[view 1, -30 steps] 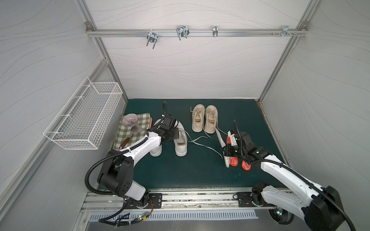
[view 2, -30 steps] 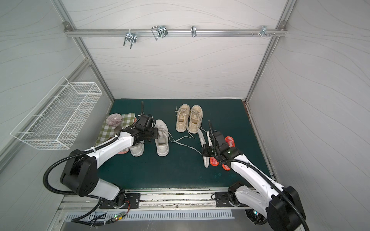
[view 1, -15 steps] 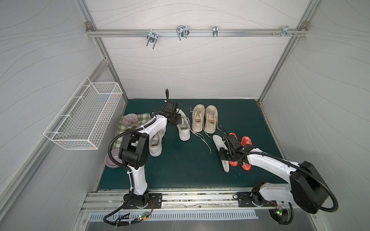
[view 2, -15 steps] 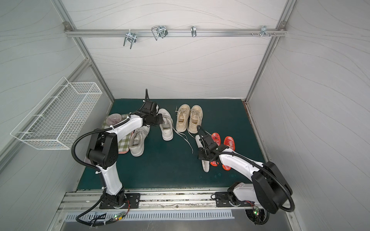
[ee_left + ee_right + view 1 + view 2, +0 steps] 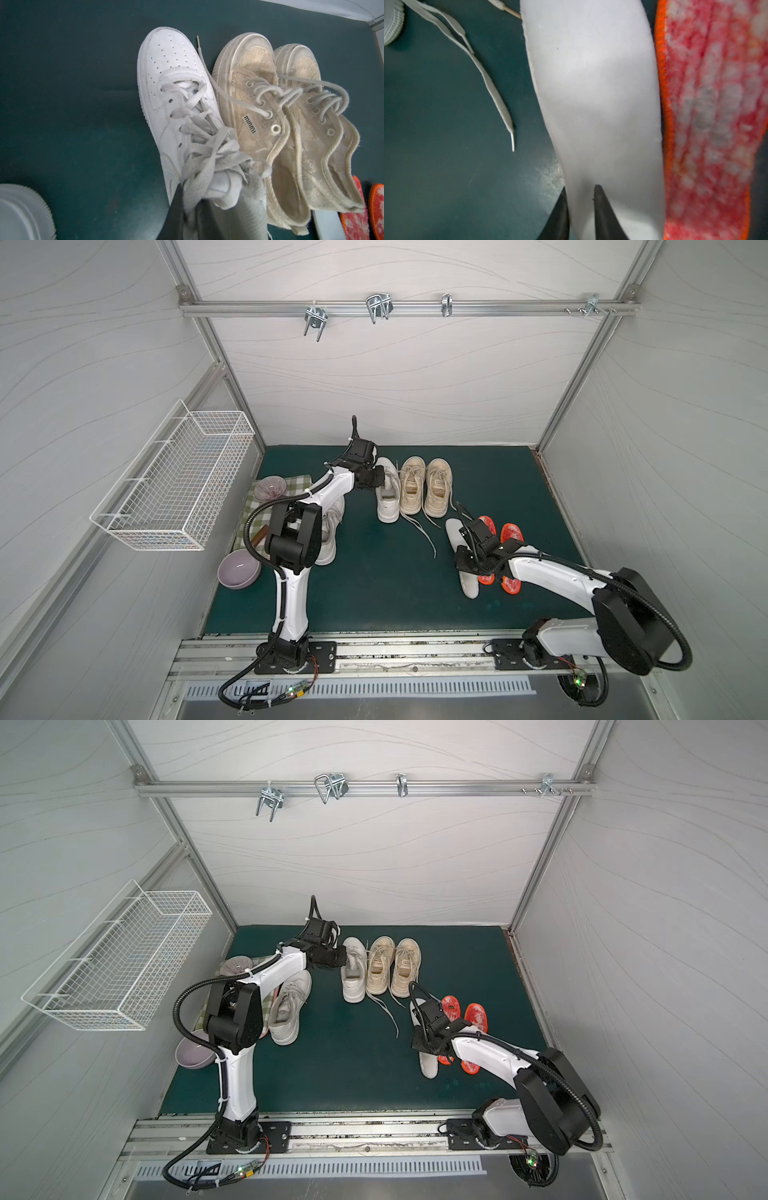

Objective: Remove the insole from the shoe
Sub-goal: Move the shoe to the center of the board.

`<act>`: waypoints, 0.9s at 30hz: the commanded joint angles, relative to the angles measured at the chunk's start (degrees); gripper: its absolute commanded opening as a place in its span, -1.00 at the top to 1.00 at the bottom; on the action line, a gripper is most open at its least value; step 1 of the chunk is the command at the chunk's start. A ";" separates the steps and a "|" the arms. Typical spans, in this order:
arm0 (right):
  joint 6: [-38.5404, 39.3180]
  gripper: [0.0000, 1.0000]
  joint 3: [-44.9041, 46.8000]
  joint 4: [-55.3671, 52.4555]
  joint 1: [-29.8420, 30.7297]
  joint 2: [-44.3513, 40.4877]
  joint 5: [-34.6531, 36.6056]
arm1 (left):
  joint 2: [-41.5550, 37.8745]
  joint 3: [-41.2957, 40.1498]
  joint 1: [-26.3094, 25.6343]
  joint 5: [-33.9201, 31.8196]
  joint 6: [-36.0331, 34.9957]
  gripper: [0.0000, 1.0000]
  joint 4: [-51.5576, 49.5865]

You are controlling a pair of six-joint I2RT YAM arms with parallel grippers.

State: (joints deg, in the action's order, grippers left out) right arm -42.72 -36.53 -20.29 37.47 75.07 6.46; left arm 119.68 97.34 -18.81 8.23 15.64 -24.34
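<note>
Insole (image 5: 591,93) out of the shoe and lying on the green mat (image 5: 374,593) is how we read this moment. The right gripper (image 5: 580,189) has its two dark fingers a little apart, astride the white insole's left long edge, more a loose straddle than a pinch. Just beside the insole lie two orange insoles (image 5: 706,104), their edge touching it in the wrist view. Across the mat, the left gripper (image 5: 216,191) is clamped on the tongue and laces of the white sneaker (image 5: 166,72), which sits hard against a beige pair (image 5: 259,104). We judge the task to be at its release step. Next we would want the right jaws wider and lifted straight off, so the insole is not dragged, and then the left hold let go. In both top views the right arm's wrist covers its fingertips and the insole's middle. Laces hide the sneaker's inside, so we cannot confirm it is empty. The orange insoles are blurred up close.
</note>
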 commanded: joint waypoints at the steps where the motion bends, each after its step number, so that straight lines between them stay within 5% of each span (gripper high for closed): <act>1: 0.39 0.24 -0.42 -2.24 -0.20 -3.53 0.68 | 2.42 5.55 -0.26 2.52 0.28 0.84 -0.55; 5: 2.09 -0.21 -0.49 -4.61 -0.04 -9.48 0.92 | 2.46 9.57 -0.21 -0.61 2.29 0.53 -6.43; 7: 2.60 -0.35 -0.18 -5.22 0.03 -12.91 0.59 | 1.03 10.10 -0.18 -3.74 4.14 0.25 -9.87; 11: 5.14 -0.48 -0.82 -6.61 0.99 -19.02 -1.31 | -5.24 8.75 -0.18 -8.12 6.88 0.06 -17.70; 19: 9.31 -0.63 -1.52 -6.31 4.50 -24.20 -5.29 | -30.19 -14.23 -0.18 -17.43 13.97 -0.32 -22.55; 27: 10.28 -0.66 -1.31 -6.49 7.01 -25.85 -5.49 | -46.21 -33.56 0.56 -22.42 18.81 -0.35 -23.75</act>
State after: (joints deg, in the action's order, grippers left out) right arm -33.56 -36.60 -25.23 43.90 50.30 1.34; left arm 74.78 67.53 -18.76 -11.31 31.55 -47.16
